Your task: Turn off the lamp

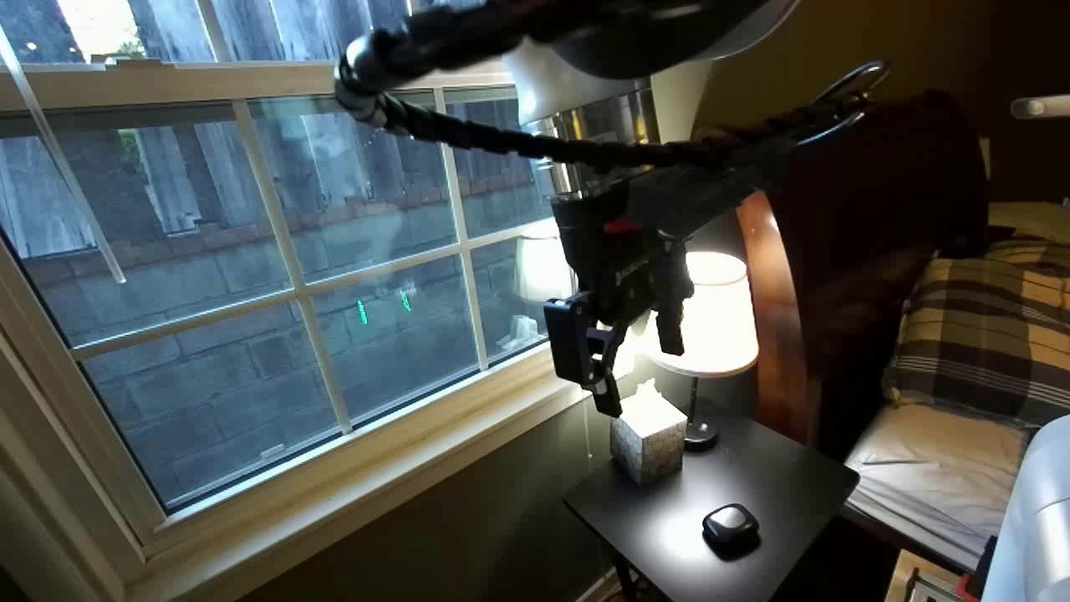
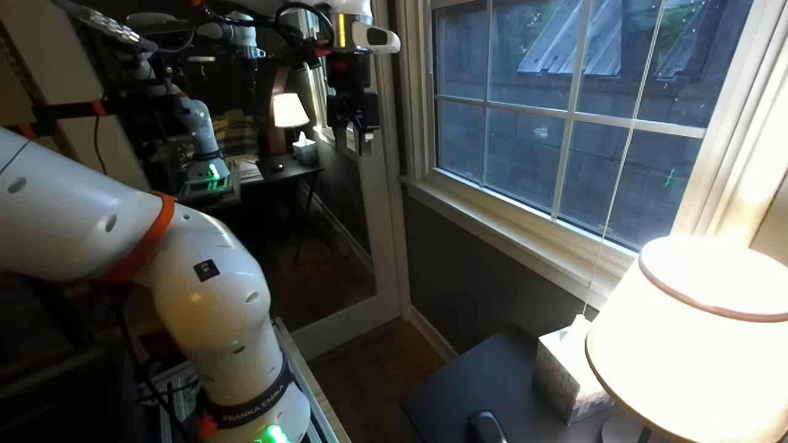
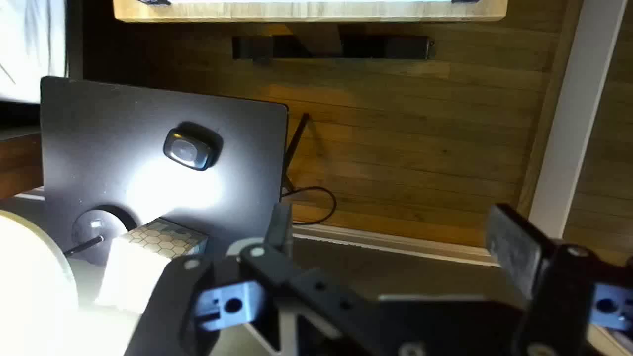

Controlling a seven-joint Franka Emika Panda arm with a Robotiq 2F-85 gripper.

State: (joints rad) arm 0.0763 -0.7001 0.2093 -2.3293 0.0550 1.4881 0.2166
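The lamp is lit, with a glowing white shade that shows in both exterior views (image 1: 720, 322) (image 2: 689, 344) and at the left edge of the wrist view (image 3: 29, 291). Its thin dark stem rises from a round base (image 1: 700, 435) on the black side table (image 1: 786, 472). A small black rounded object (image 1: 731, 525) lies on the table, also in the wrist view (image 3: 187, 149); I cannot tell what it is. My gripper (image 1: 639, 370) is open and empty, pointing down above table height. In the wrist view its fingers (image 3: 393, 222) are wide apart, over wall and floor beside the table.
A patterned tissue box (image 1: 648, 447) stands beside the lamp base. The window sill (image 1: 376, 468) runs along the wall behind. A white cord (image 2: 615, 178) hangs before the window. A wooden headboard (image 1: 786, 318) and bed (image 1: 928, 451) adjoin the table. A mirror (image 2: 332, 246) reflects the scene.
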